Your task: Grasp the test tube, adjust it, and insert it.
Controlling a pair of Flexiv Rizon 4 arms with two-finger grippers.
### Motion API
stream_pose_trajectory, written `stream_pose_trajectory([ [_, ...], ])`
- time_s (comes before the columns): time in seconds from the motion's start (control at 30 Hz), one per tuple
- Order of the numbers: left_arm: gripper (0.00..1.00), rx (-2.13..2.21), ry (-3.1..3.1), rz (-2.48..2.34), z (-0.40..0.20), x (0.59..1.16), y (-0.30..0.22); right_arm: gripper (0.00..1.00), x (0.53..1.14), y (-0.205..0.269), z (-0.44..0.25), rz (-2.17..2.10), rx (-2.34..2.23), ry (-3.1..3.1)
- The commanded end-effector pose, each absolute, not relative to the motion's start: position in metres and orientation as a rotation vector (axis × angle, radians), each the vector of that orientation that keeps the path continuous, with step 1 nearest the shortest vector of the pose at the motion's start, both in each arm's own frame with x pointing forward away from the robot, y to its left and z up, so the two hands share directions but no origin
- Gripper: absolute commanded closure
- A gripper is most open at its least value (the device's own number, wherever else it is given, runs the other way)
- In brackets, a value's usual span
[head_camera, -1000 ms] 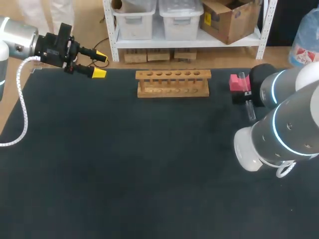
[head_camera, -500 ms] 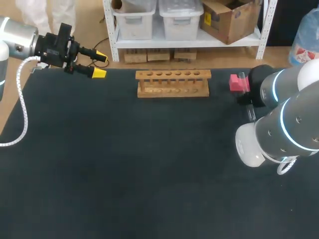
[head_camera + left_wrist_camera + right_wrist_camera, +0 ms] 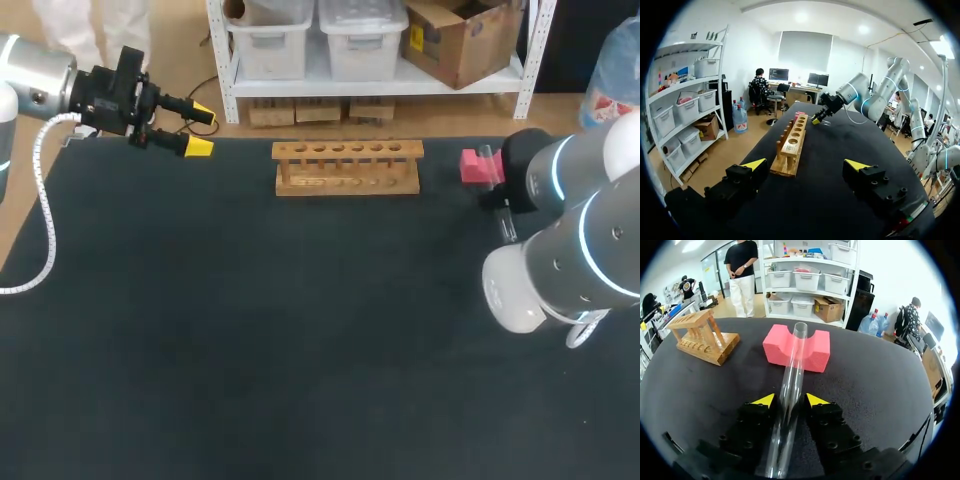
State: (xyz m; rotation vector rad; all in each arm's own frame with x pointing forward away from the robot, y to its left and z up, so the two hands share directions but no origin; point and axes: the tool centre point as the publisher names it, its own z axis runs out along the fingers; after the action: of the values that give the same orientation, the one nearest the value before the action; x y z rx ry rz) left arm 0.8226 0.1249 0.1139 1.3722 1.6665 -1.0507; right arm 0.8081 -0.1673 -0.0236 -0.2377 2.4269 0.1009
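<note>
The dark table [image 3: 250, 350] fills most of the head view. Over its right side stands the bulky right arm [image 3: 570, 260], bent back toward the upper right. The left arm [image 3: 40, 90] comes in at the upper left corner. The left gripper [image 3: 202, 130] hangs over the table's far edge with its yellow tips spread wide and nothing between them; its wrist view shows the same wide gap. In the upper middle stands the wooden rack [image 3: 347, 167], with every hole that can be seen empty. Just to its right, in the upper right, lies the pink foam block [image 3: 478, 165]. The test tube [image 3: 790, 365] is the smallest thing here. It slants with its open end propped in the block's notch and its body running back through the right gripper [image 3: 790, 400]. Whether that gripper has closed on the glass or only straddles it cannot be told, since the tube is clear. By the look of it the task is at its first step: the grasp is at most just made. The adjusting of the tube is yet to do, and so are the carry across to the rack and the insertion into a hole.
</note>
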Motion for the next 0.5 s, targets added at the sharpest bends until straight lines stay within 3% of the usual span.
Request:
stream_pose_trajectory([
  [0.03,0.0,1.371,1.664,-1.049,0.1133,0.8219,0.125,0.69,0.8072,-0.1674,-0.0201,0.102,-0.24,2.437],
  [0.07,0.0,1.371,1.664,-1.049,0.1133,0.8219,0.125,0.72,0.807,-0.1672,-0.0195,0.1,-0.24,2.441],
  [0.1,0.0,1.371,1.664,-1.049,0.1133,0.8219,0.125,0.86,0.8069,-0.167,-0.0191,0.099,-0.241,2.442],
  [0.17,0.0,1.371,1.664,-1.049,0.1133,0.8219,0.125,0.98,0.8066,-0.167,-0.0177,0.095,-0.239,2.444],
  [0.5,0.0,1.371,1.664,-1.049,0.1133,0.8219,0.125,1.0,0.8036,-0.1668,-0.0126,0.072,-0.188,2.455],
])
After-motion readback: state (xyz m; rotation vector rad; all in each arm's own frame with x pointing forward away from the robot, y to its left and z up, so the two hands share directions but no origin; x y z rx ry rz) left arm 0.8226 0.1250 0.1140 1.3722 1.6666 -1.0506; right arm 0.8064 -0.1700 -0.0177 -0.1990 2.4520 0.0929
